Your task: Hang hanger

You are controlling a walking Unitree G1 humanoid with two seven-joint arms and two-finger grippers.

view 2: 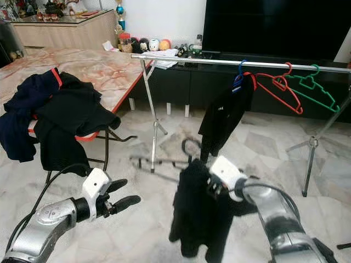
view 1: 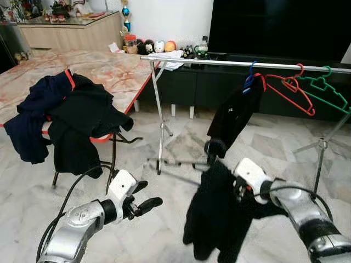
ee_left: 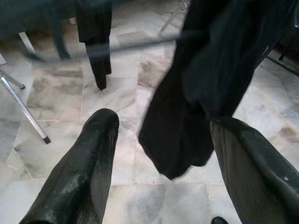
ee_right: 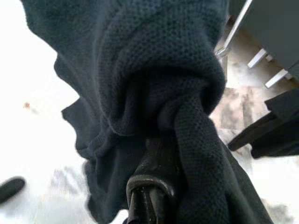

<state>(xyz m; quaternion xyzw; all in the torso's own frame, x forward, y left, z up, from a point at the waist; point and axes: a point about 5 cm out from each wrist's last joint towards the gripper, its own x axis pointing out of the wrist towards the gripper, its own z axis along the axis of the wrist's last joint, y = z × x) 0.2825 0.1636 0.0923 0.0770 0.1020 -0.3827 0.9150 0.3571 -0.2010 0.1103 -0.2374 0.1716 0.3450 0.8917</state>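
Right hand pinches a black hanger draped with a dark knit garment, held low before the silver metal rail. Left hand hovers nearby, fingers spread. Red and green plastic hangers hang on the rail beside a black shirt whose small white logo is unreadable.

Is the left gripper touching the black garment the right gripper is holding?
Apart. The left eye view shows bare floor between the left gripper and the black garment held by the right gripper.
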